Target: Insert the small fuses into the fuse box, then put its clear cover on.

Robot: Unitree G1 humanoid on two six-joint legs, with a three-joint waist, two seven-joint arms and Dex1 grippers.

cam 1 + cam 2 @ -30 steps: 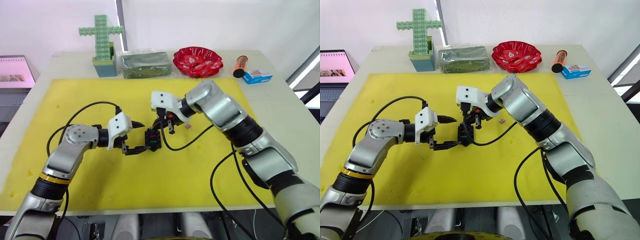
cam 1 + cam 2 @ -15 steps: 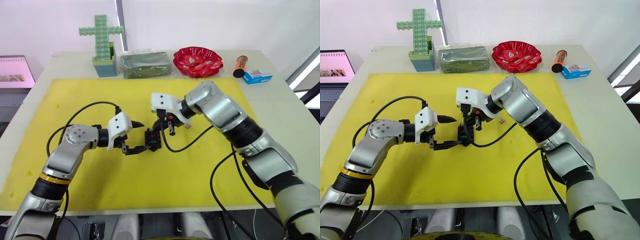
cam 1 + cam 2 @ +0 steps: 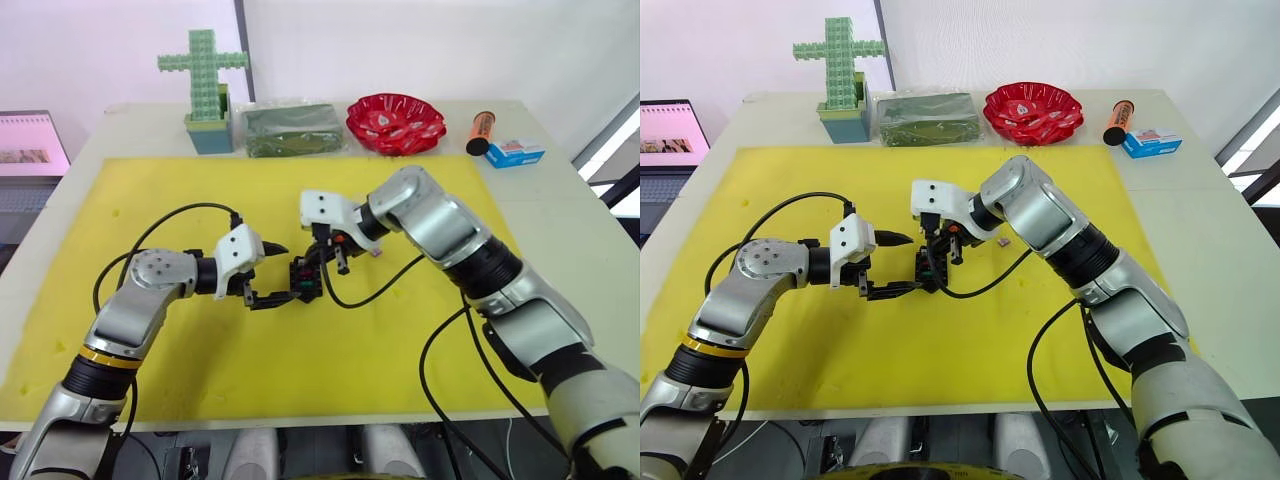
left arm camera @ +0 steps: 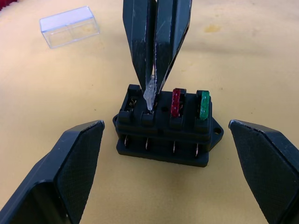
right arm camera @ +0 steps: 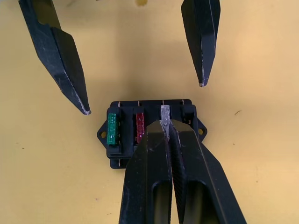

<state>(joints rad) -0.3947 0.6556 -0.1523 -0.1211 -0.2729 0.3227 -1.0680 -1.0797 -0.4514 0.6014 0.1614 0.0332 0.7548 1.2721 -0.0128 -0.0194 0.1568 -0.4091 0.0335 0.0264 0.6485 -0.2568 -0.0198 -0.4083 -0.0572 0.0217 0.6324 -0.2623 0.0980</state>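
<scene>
The black fuse box (image 4: 166,133) lies on the yellow mat (image 3: 200,190), with a red fuse (image 4: 176,101) and a green fuse (image 4: 203,105) seated side by side in its slots. My right gripper (image 5: 166,123) comes down from above, shut on a pale grey fuse (image 4: 149,95) whose lower end sits in the slot beside the red one. My left gripper (image 3: 287,272) is open, one finger (image 4: 70,172) on each side of the box and clear of it. The clear cover (image 4: 70,32) lies on the mat beyond the box. A brownish fuse (image 3: 376,253) lies loose beside my right wrist.
Along the table's far edge stand a green cross-shaped block figure (image 3: 205,85), a bag of green stuff (image 3: 292,130), a red bowl (image 3: 396,122), an orange tube (image 3: 481,130) and a blue-white carton (image 3: 515,153). A laptop (image 3: 30,145) sits off to the left.
My right gripper has sunk slightly toward the fuse box with the grey fuse. The left arm and the box have stayed put.
</scene>
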